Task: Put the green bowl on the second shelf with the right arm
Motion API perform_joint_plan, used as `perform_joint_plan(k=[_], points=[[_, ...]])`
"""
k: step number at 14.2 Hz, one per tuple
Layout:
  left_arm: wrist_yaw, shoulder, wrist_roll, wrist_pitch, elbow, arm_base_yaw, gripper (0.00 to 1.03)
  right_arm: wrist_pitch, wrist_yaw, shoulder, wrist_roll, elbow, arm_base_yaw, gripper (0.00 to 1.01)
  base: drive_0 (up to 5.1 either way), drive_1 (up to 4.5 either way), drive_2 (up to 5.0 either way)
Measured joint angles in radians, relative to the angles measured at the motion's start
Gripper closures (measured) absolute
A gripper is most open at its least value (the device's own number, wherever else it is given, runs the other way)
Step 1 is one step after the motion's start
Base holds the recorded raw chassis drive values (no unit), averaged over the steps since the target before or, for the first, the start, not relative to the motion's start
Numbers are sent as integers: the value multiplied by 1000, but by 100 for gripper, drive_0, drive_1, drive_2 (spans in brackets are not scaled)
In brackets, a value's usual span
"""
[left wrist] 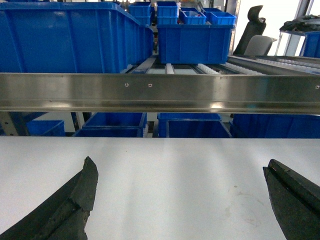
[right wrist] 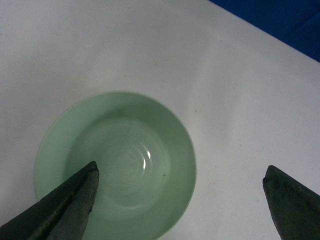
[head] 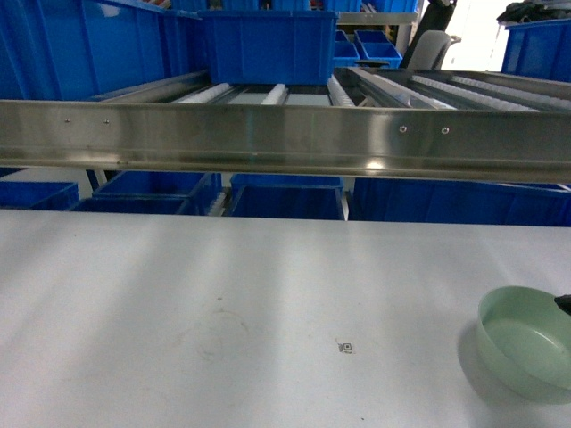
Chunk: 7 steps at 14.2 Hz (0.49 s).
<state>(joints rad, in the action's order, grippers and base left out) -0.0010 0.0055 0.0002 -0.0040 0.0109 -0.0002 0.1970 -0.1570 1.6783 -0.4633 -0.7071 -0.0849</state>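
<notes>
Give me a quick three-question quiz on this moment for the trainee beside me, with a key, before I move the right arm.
1. True or false: the green bowl already sits on the steel roller shelf.
2. In the right wrist view, the right gripper is: A) shut on the bowl's rim, B) open above the bowl, C) out of sight.
3. What lies between the fingers of the left gripper?

Key
1. False. It stands upright and empty on the white table, at the right edge of the head view.
2. B.
3. Nothing but bare table; the gripper is open.
</notes>
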Motion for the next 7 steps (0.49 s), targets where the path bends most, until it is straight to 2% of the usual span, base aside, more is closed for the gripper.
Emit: perform_joint_plan(k=[3, 7], points=[[0, 0, 0, 0, 0, 0, 5, 27, 14, 101, -17, -21, -3, 3, 0, 0, 0], [0, 0, 0, 0, 0, 0, 5, 22, 6, 208, -17, -96, -50, 3, 0, 0, 0]])
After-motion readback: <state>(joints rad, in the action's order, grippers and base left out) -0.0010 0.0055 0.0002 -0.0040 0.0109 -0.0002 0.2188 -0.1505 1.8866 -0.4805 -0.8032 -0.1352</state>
